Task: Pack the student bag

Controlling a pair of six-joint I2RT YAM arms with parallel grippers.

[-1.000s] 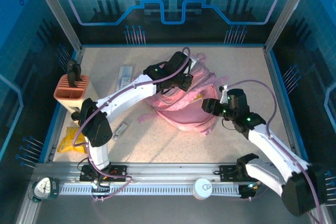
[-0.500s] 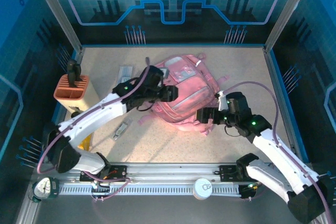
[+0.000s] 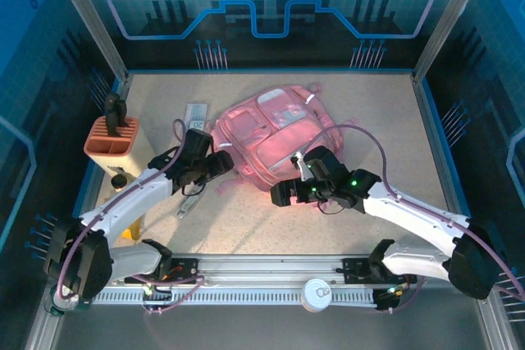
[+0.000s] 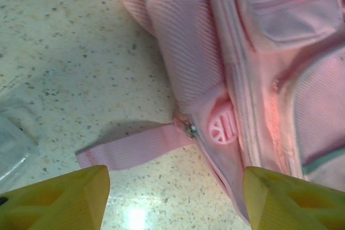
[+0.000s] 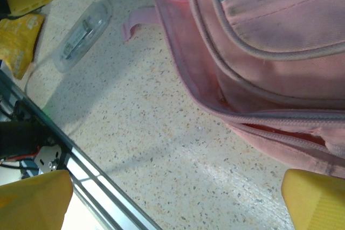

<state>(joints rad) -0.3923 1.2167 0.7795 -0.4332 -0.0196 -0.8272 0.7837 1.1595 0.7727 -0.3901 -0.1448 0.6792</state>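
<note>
The pink bag lies flat in the middle of the tabletop. The left pincer hovers released at the bag's left edge by a strap; the right pincer, also released, sits at its near edge

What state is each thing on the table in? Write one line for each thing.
student bag: lying flat, front side up.
left gripper: open, holding nothing.
right gripper: open, holding nothing.
pen holder: upright, with a dark tool standing in it.
clear case: lying flat on the table.
</note>
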